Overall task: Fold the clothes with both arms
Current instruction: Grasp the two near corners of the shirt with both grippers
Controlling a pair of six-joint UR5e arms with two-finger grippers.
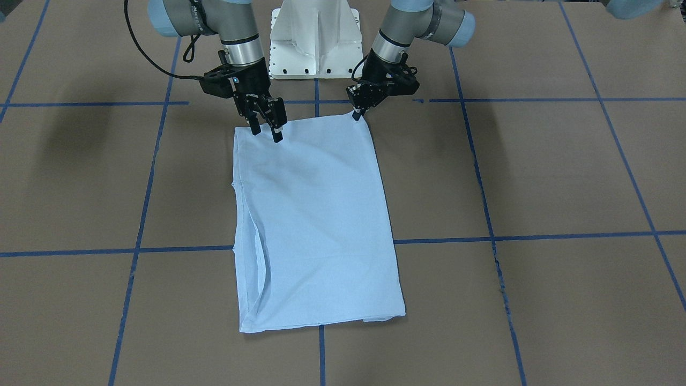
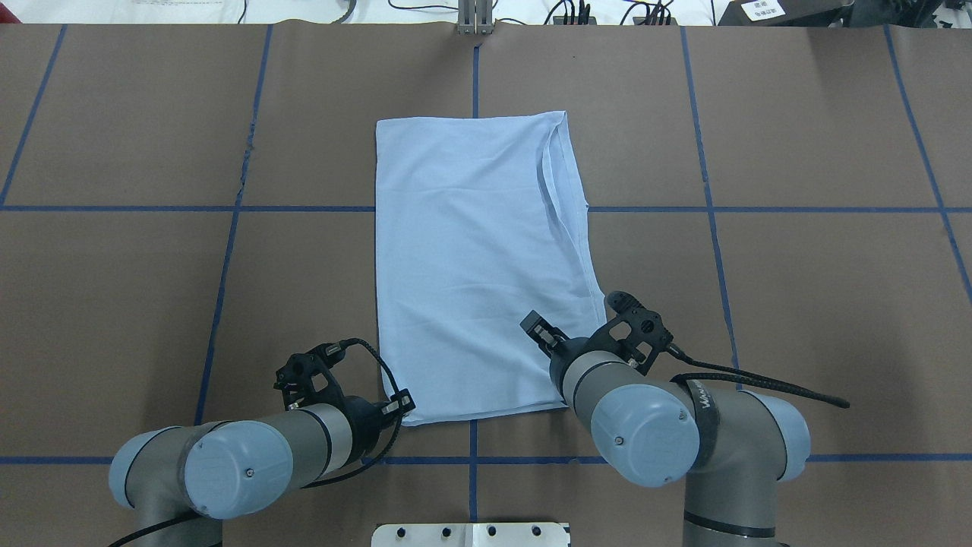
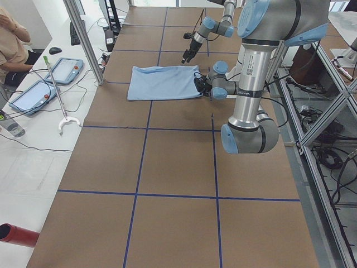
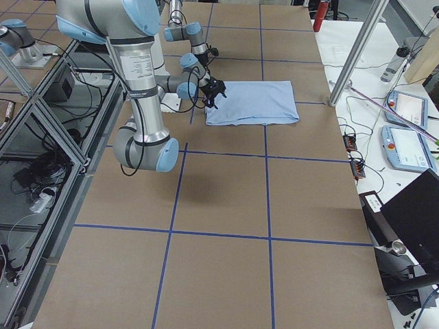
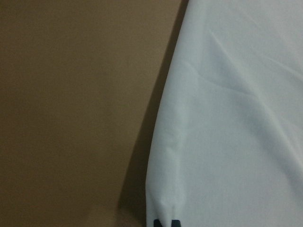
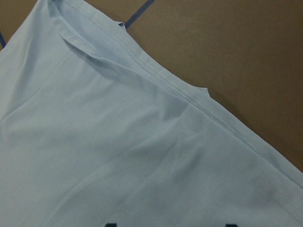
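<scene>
Nearest the robot's edge of the table, just ahead of the white pedestal base, both claws sit at the near short edge of the T-shirt. Left gripper: fingers pressed together on the near left corner, with cloth puckered at the tips in its wrist view — we take that as a pinch on the fabric. Right gripper: fingers spread, tips on or just above the cloth a little inside the near right corner, nothing held. The shirt lies folded to a long narrow rectangle, centred across the table, running from near the robot's edge toward the far edge; print and tags do not show. We judge it light, limp and several layers thick. It will sag and drag rather than hold shape, and a shallow pinch may take only the top layer. The best hold is the two near corners, all layers, lifted together so the edge between them is taut. Along the right long side the folded-in sleeve edge gapes a little and could spill open when carried over. The blue tape lines are flat and no obstacle. The right arm's black cable trails beside the cloth, apart from it. Past the far edge there are only wiring, a metal bracket and a black box — we judge the fold path unobstructed.
</scene>
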